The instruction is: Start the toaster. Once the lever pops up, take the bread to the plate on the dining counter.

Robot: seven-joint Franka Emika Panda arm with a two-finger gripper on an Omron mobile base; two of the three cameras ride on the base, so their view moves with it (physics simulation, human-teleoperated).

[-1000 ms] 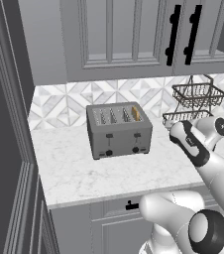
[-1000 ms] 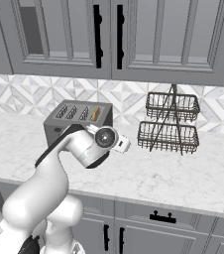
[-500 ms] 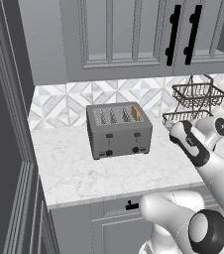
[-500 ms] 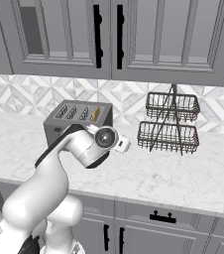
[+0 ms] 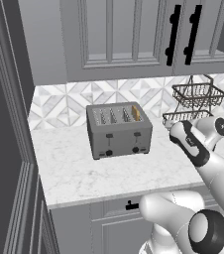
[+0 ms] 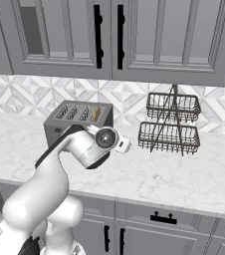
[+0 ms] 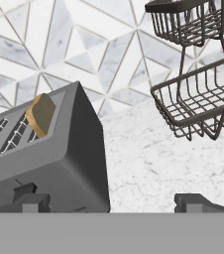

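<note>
The grey toaster (image 5: pixel 119 130) stands on the marble countertop (image 5: pixel 84 168) against the tiled wall, and also shows in the right base view (image 6: pixel 64 122) and the hand view (image 7: pixel 59 163). The bread (image 5: pixel 136 113) stands upright in its right-most slot, tan in the hand view (image 7: pixel 40 115). The lever (image 5: pixel 137 133), the right-hand black tab, sits high on its track (image 7: pixel 25 189). My gripper (image 5: pixel 177 131) hovers to the right of the toaster's front, apart from it. In the hand view the gripper (image 7: pixel 113 204) is open with nothing between its fingertips. The plate and the dining counter are out of view.
A two-tier black wire basket rack (image 5: pixel 196 101) stands on the countertop right of the toaster, close behind my hand (image 6: pixel 169 124). Grey wall cabinets with black handles (image 5: pixel 171 30) hang above. A tall dark panel (image 5: pixel 5 149) bounds the left.
</note>
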